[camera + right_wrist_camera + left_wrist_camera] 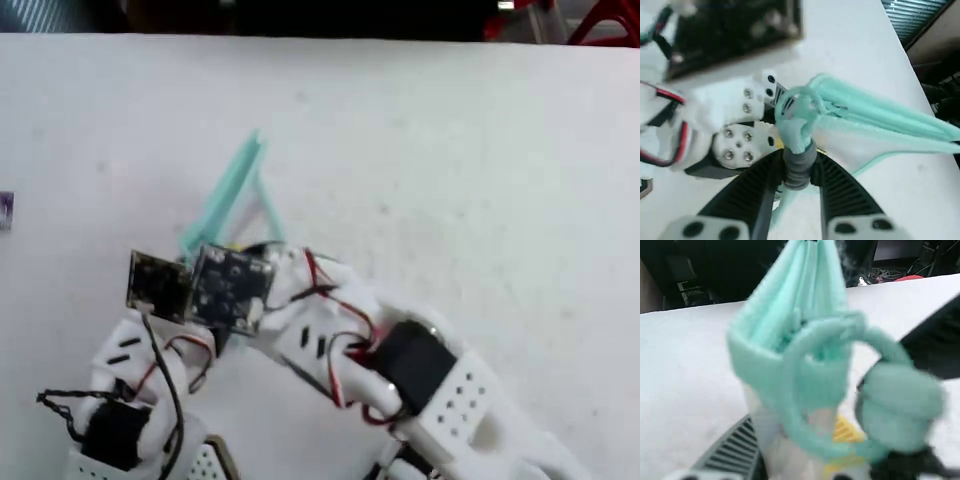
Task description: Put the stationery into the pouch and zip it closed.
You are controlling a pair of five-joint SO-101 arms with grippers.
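**Right claw on the zipper pull**

Your right claw (800,160) is pinching the grey, rubbery zipper pull (800,175), likely to draw the zip. The pouch (228,190), soft ribbed mint fabric with a cord loop (805,405), stands on edge on the white surface (450,150), running toward 1 o'clock from both arms. Your left claw (762,107) sits against its near end, probably bracing it; whether it grips, I cannot tell.
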